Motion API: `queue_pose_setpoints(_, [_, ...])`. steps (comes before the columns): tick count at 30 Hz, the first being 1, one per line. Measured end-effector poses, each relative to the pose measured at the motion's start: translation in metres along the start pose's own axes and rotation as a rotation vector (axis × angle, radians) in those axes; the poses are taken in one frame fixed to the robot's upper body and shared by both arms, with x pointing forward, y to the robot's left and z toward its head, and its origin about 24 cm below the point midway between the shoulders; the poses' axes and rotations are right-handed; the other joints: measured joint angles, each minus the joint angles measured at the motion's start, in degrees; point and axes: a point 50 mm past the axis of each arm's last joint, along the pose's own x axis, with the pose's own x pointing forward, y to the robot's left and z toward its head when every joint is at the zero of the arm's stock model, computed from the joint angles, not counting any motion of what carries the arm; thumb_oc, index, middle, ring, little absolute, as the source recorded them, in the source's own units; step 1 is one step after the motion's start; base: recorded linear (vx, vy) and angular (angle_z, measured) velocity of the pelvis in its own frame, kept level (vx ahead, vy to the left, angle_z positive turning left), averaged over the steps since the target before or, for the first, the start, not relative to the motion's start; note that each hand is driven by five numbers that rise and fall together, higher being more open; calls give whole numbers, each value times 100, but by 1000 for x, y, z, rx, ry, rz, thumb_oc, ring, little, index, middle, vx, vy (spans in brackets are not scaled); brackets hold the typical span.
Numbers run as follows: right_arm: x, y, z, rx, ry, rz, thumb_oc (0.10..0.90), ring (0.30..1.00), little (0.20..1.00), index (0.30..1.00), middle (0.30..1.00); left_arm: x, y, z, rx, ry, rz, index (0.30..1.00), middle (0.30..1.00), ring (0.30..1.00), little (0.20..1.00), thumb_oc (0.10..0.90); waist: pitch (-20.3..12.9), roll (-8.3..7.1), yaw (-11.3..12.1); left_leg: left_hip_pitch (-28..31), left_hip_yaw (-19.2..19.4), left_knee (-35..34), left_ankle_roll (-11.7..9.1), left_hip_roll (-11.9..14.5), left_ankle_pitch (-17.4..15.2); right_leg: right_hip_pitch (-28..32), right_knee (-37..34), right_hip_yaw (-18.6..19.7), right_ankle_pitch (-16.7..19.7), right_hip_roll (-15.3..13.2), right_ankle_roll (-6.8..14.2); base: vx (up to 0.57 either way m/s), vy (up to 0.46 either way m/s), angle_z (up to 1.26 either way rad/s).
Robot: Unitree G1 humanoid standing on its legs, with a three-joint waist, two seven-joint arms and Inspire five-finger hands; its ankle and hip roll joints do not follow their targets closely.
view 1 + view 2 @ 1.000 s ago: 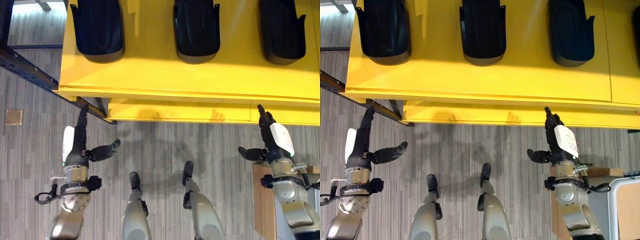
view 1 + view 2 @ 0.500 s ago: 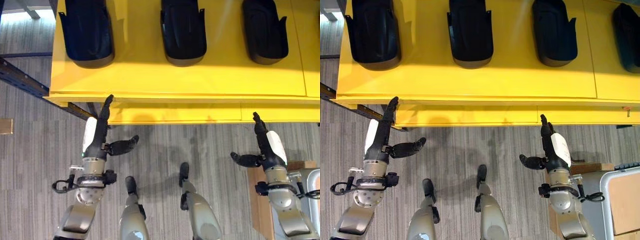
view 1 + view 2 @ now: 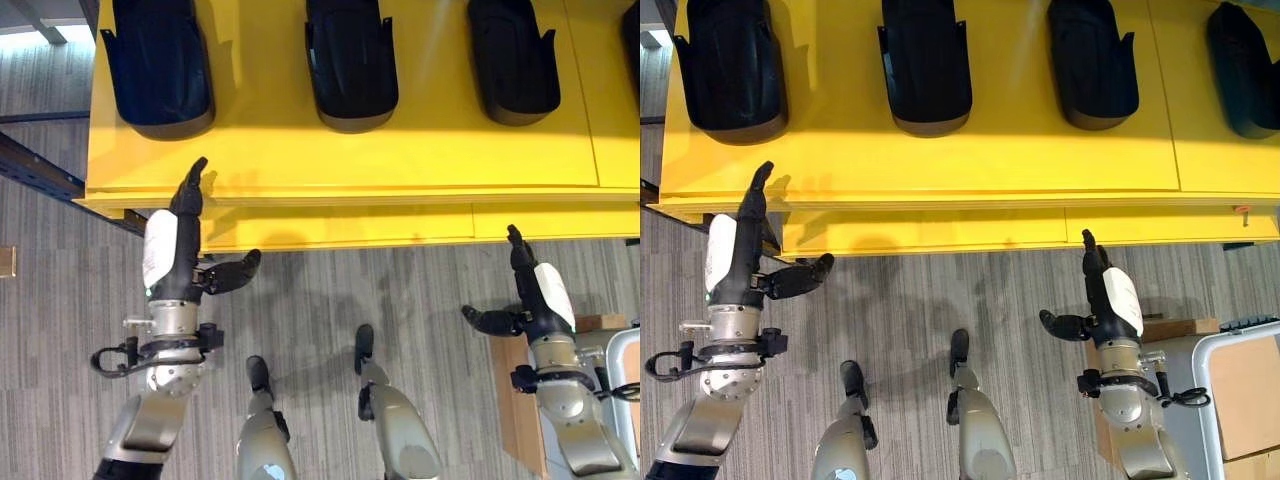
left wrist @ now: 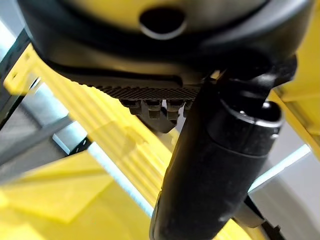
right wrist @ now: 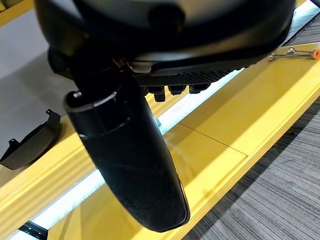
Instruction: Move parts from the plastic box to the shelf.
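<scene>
Several black curved parts lie in a row on top of the yellow shelf (image 3: 400, 150): one at the left (image 3: 160, 65), one in the middle (image 3: 350, 60), one at the right (image 3: 512, 60). My left hand (image 3: 170, 255) is open and empty, its straight fingers (image 3: 193, 178) reaching up over the shelf's front edge below the left part, thumb (image 4: 220, 165) spread aside. My right hand (image 3: 545, 295) is open and empty too, fingers pointing at the shelf's lower front board, thumb (image 5: 125, 160) out. The grey-rimmed plastic box (image 3: 1202, 385) stands at the lower right beside the right arm.
A brown cardboard box (image 3: 1170, 330) sits by the box. A dark metal rack beam (image 3: 40, 170) runs left of the shelf. In the right wrist view another black part (image 5: 30, 142) lies on the upper level, and a small orange-tipped tool (image 5: 292, 54) rests on the shelf.
The view has shifted right along the shelf. My left hand has risen from below the shelf's corner until its fingertips lie over the front edge. The right hand has kept its pose.
</scene>
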Motion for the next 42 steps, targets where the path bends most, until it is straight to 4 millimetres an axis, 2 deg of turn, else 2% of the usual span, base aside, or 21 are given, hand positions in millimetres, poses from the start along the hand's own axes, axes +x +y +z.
queue_pose_setpoints(3, [1, 0, 1, 1, -4, -1, 900, 1000, 1000, 1000, 1000, 3, 3, -1, 52, -11, 10, 1000, 1000, 1000, 1000, 900, -33, -42, 1, 0, 4, 1, -6, 1, 4, -5, 0, -1, 6, 1, -1, 0, 0, 0])
queue_pose_setpoints(7, [4, 1, 5, 6, -20, -3, 900, 1000, 1000, 1000, 1000, 17, 9, -13, 260, -19, 10, 1000, 1000, 1000, 1000, 900, -77, -96, -8, -2, 53, 0, -4, -3, 2, -18, -7, 8, 14, -1, -2, 2, 2, -1])
queue_pose_setpoints(11, [7, 5, 9, 13, -39, 9, 900, 1000, 1000, 1000, 1000, 23, 11, -24, 369, -6, 4, 1000, 1000, 1000, 1000, 900, -130, -139, -20, -12, 65, -7, -7, -5, 3, -22, -77, 11, 55, 4, -7, 11, 12, -4])
queue_pose_setpoints(21, [7, 5, 10, 12, -43, 11, 900, 1000, 1000, 1000, 1000, 24, -2, -38, 433, 40, -53, 1000, 1000, 1000, 1000, 900, -142, -154, -63, -17, 81, -52, -37, -8, 22, -44, -105, 20, 60, 14, -8, 1, 3, 0])
queue_pose_setpoints(32, [7, 7, 10, 12, -40, 19, 900, 1000, 1000, 1000, 1000, 30, -1, -44, 485, 67, -40, 1000, 1000, 1000, 1000, 900, -331, -272, -138, -74, 148, -75, -38, -10, 22, -145, -130, 86, 85, 24, -7, 0, 4, -2])
queue_pose_setpoints(42, [6, 9, 9, 11, -37, 26, 900, 1000, 1000, 1000, 1000, 45, 8, -49, 540, 95, -13, 1000, 1000, 1000, 1000, 900, -338, -275, -171, -138, 207, -75, -37, -9, 22, -220, -201, 125, 148, 40, -18, 4, 7, -3])
